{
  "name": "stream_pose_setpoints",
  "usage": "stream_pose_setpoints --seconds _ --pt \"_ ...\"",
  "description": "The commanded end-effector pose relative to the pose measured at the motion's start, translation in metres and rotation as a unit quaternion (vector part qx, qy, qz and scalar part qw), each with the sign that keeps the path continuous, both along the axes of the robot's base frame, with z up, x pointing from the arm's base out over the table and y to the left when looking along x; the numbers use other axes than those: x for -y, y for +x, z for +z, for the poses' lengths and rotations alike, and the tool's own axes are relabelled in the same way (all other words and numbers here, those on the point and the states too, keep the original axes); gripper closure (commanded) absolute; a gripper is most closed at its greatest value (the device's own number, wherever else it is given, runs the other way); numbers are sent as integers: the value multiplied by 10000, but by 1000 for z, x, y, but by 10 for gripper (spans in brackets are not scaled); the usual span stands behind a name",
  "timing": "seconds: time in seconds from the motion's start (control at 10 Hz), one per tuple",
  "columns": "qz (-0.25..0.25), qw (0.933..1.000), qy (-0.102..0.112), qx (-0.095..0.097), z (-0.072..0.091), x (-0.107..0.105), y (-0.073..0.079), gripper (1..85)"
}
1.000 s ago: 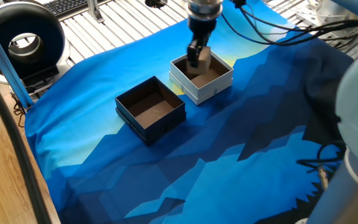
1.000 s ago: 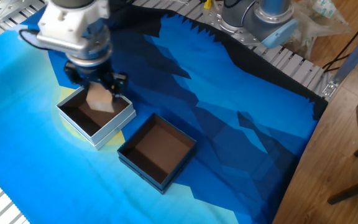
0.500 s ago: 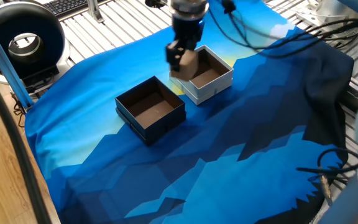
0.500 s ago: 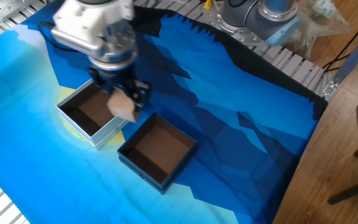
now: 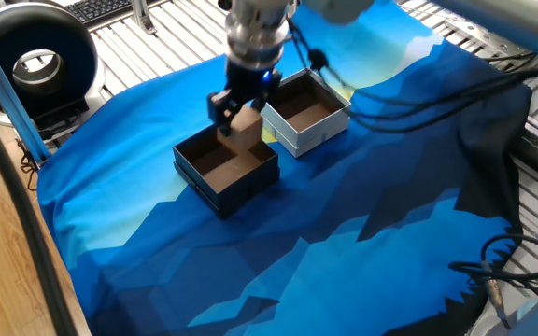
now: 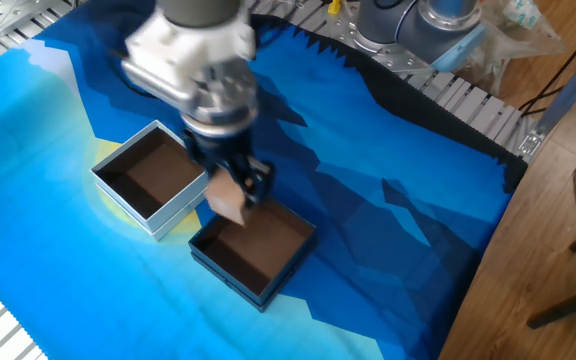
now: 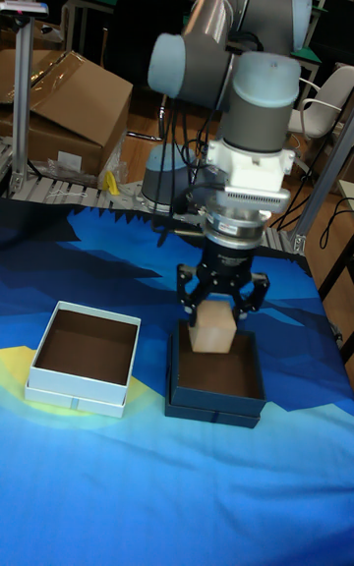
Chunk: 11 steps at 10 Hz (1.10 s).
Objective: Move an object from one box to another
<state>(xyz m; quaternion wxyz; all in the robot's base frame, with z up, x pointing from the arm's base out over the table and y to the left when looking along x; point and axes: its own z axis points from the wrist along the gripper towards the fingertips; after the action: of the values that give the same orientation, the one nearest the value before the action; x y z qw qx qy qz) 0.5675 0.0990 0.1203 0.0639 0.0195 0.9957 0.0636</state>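
My gripper (image 5: 237, 119) (image 6: 234, 190) (image 7: 217, 322) is shut on the small light-brown cube (image 5: 246, 128) (image 6: 227, 197) (image 7: 212, 331) and holds it in the air over the dark-walled box (image 5: 207, 179) (image 6: 226, 275) (image 7: 214, 409), above its opening near one rim. The white-walled box (image 5: 306, 133) (image 6: 171, 211) (image 7: 77, 394) stands beside the dark one, its brown inside bare.
A blue patterned cloth (image 5: 344, 233) covers the table. A round black ring device (image 5: 34, 63) stands at the far corner on the slatted metal top. Cables (image 5: 418, 56) trail from the arm. A cardboard carton (image 7: 69, 104) sits behind the table.
The gripper has carried the cube out of the white-walled box and sideways, so it now hangs over the dark-walled box. Both boxes stay where they were.
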Motion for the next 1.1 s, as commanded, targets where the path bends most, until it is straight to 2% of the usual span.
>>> stream_pose_setpoints --seconds 0.0,0.2,0.4,0.5,0.6,0.7,0.9,1.0 --pt "-457 9984 280 169 -24 -30 10 847" --pt "-435 9986 80 289 -47 -27 17 847" --pt "-320 9991 -215 203 -63 -14 17 847" --pt "-195 9995 -196 160 -67 -16 16 827" --pt "52 9995 -278 136 -69 -13 14 660" --pt "299 9987 -408 25 -70 -7 7 517" --pt "530 9976 -442 -11 -71 -7 4 297" --pt "631 9970 -432 -109 -71 -8 -2 203"
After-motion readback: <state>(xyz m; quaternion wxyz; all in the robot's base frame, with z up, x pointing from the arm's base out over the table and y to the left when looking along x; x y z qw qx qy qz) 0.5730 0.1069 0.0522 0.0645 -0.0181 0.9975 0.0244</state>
